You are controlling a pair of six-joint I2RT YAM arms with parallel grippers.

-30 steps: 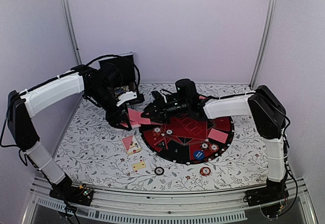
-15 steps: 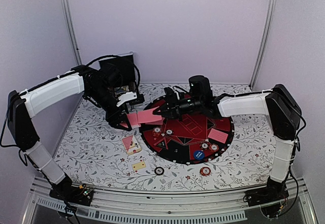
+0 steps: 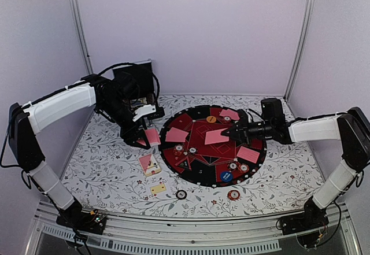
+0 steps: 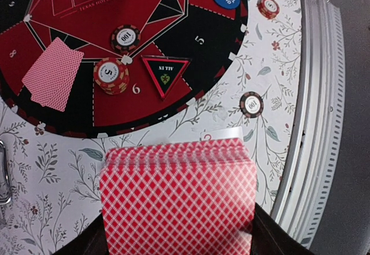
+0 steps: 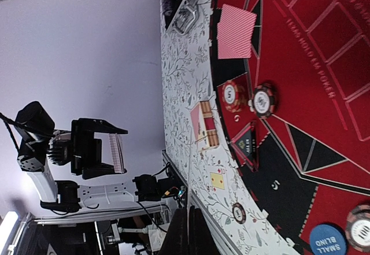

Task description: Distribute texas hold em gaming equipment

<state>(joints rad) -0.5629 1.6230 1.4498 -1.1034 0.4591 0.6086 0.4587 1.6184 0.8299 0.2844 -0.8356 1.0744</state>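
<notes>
Pink-red backs fill the left wrist view: the deck [image 4: 179, 200] is clamped in the left hand [image 3: 140, 135], held over the flowered worktop [image 3: 104, 168] just beside the left rim of the round mat [image 3: 202, 175]. The right hand [image 3: 233, 132] is closed over the middle of the mat. It seems to pinch a single card [image 3: 215, 136] by its edge, though its own camera shows this poorly. Other cards [image 3: 176, 135] lie face down on the mat, and striped chips [image 4: 111, 74] sit near its numbered fields.
</notes>
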